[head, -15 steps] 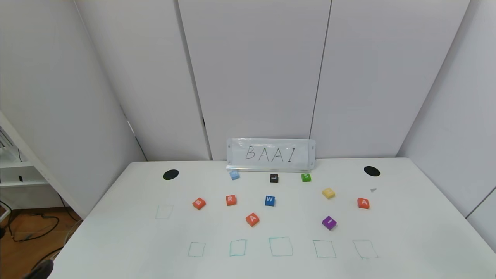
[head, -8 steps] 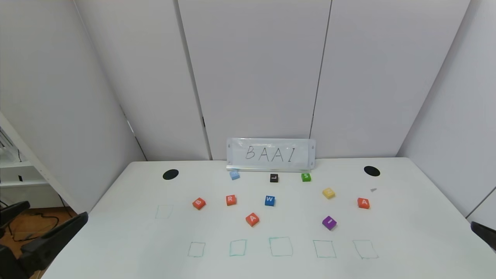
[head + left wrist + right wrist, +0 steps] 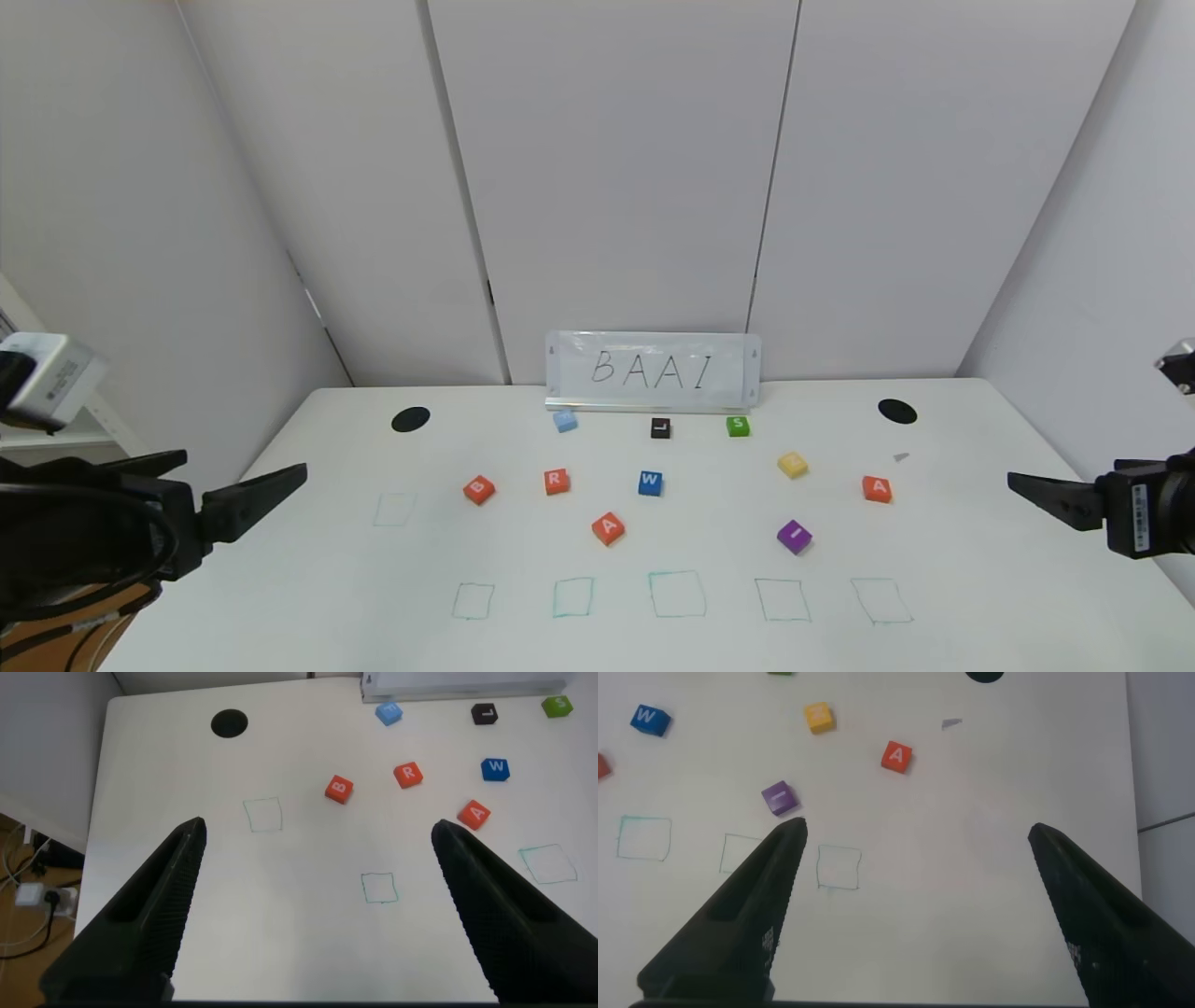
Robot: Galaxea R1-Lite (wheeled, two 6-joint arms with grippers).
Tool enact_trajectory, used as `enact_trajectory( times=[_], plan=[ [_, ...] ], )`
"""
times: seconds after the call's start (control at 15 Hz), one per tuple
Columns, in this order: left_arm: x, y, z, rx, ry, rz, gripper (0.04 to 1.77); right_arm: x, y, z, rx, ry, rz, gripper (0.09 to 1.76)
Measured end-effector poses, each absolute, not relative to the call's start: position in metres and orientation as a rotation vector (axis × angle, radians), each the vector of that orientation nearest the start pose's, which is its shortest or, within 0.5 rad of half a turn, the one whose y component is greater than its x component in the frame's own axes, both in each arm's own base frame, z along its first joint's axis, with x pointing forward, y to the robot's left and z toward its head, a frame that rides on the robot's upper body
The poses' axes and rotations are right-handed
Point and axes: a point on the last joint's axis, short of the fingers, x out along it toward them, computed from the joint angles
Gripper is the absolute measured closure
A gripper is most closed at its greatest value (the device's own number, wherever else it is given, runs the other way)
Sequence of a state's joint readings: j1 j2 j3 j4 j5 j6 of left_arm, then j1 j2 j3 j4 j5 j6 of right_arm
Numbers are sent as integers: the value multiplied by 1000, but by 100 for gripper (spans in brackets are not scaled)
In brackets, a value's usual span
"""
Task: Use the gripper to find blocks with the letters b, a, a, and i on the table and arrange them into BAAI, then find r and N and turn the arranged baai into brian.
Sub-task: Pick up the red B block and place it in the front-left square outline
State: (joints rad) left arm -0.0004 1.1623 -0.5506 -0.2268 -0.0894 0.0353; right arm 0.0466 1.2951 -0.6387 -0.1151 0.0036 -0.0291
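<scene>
Both arms have come further into the head view since the later of the earlier frames, which already showed gripper fingers at both edges; none of the blocks has shifted. Left gripper (image 3: pixel 238 485) sits at the table's (image 3: pixel 308 597) left edge, fingers spread wide, nothing between them. Right gripper (image 3: pixel 1036 487) sits at the right edge, also spread wide and empty, though only one finger shows clearly from the head camera; the right wrist view shows both apart.

Block layout, head view: B block (image 3: pixel 479 489) is leftmost in the middle row, with the R block (image 3: pixel 556 482) just to its right. One A block (image 3: pixel 608 528) lies nearer the robot, centre-left. Second A block (image 3: pixel 876 488) lies far right, and the purple I block (image 3: pixel 794 537) sits centre-right, nearer the robot. Five green square outlines (image 3: pixel 676 595) run in a row along the near side, all unfilled. Nameplate (image 3: pixel 653 371) at the back reads BAAI.

Key relation: B lies ahead and to the right of the left gripper, clearly on that arm's half of the table, well apart from it. The left wrist view confirms it, with B (image 3: pixel 339 789) framed between the fingers, R (image 3: pixel 407 775) and A (image 3: pixel 475 813) off to one side. The right wrist view frames I (image 3: pixel 779 797) and the far A (image 3: pixel 896 756) instead.

Judgement: no letter is placed yet. The left arm is the nearer one for B; the right arm suits I and the far A. B sits rotated against the outlines, so the grip will likely need a wrist turn.
</scene>
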Motion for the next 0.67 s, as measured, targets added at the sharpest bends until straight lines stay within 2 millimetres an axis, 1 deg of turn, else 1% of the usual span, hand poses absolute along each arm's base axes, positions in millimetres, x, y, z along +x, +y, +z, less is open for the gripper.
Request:
enact_trajectory(
  times=[0.13,0.2,0.4,0.53,0.67],
  plan=[
    [181,-2,195,15,428,-97,9,210,10,191,-50,566,57,14],
    [190,-2,194,14,442,-97,9,216,10,193,-52,592,57,14],
    [212,-2,192,13,481,-93,9,231,11,208,-48,649,63,14],
    [222,-4,190,17,500,-87,9,237,13,215,-45,654,65,14],
    [228,-4,186,23,521,-69,9,241,11,217,-44,650,56,14]
  ],
)
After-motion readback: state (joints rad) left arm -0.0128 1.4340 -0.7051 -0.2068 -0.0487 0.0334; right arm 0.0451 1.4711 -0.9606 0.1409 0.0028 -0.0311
